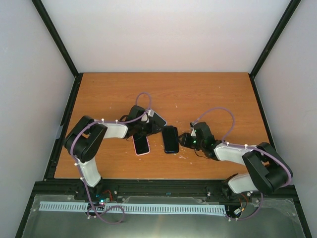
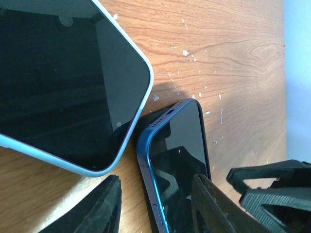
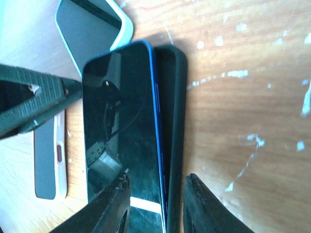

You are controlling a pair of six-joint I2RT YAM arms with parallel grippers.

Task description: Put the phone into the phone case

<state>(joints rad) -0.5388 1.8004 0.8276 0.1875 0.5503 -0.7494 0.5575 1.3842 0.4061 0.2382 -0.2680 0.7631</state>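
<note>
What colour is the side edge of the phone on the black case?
Blue phone edge, best in the left wrist view.

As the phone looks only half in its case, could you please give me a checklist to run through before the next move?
1. Blue phone lies over black case: ok.
2. Phone fully seated: not ok; one long case wall shows beside it.
3. Right hand gripping phone edge and case wall: cannot tell.
4. Left hand open, not gripping: ok.
5. Light-rimmed device clear of the phone's corner: cannot tell.
6. Pink-cased phone lying apart: ok.
</note>
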